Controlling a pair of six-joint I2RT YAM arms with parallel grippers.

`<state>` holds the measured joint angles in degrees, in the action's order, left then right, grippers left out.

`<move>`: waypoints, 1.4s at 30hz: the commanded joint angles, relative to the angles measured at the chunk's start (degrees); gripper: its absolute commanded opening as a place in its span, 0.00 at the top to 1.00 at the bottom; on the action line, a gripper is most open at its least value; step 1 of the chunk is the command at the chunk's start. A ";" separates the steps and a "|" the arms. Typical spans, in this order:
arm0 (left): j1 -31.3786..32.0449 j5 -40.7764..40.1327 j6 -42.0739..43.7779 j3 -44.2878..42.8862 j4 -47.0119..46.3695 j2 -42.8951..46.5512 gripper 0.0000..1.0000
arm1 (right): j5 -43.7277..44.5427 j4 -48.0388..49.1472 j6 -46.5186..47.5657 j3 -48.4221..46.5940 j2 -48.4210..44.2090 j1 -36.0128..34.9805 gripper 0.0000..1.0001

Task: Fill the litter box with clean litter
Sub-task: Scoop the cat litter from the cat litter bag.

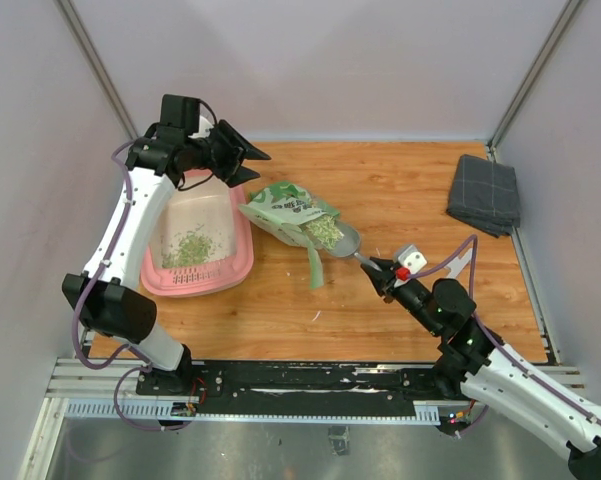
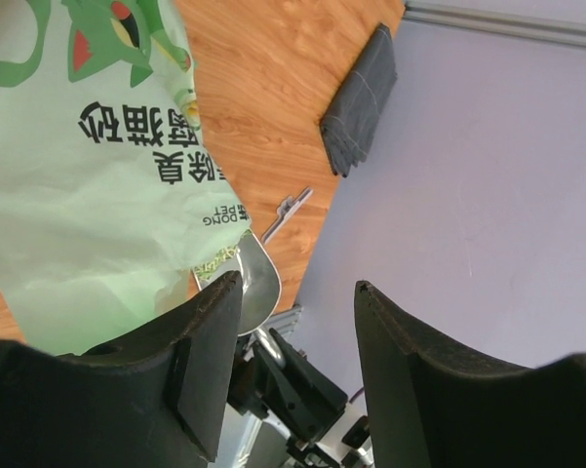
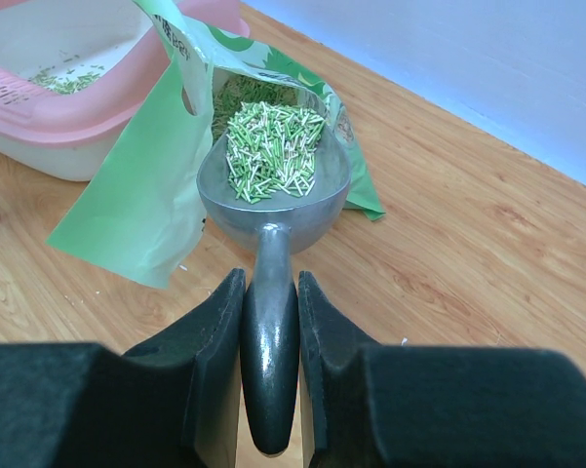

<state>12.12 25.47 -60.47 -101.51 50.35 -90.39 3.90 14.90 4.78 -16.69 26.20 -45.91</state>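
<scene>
The pink litter box lies at the left, with a thin patch of clean litter on its pale floor. Beside it the light green printed bag lies with its mouth toward the right arm. My right gripper is shut on the handle of the grey metal scoop, whose bowl sits at the bag's mouth heaped with green granules. My left gripper hangs open above the box's far right corner, just left of the bag, with nothing between its fingers.
A grey folded cloth lies at the back right corner against the wall. Pale walls close in the wooden table on three sides. The arms' mounting rail runs along the near edge.
</scene>
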 commanded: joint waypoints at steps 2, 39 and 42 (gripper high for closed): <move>-0.34 0.63 1.38 -0.98 0.80 -0.12 0.45 | -1.18 0.68 -0.02 -1.30 -2.01 0.44 0.99; -0.94 -0.86 2.27 -2.97 3.33 4.53 0.01 | -3.66 -5.16 0.45 -14.95 -3.49 0.19 0.99; -1.64 -0.79 2.28 -5.42 4.87 4.90 0.01 | -4.39 -5.03 0.73 -17.29 -1.28 0.13 0.99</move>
<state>11.62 24.91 -58.52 -102.67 53.58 -88.27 1.17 5.67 4.78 -29.54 23.29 -45.91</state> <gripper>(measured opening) 0.990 0.229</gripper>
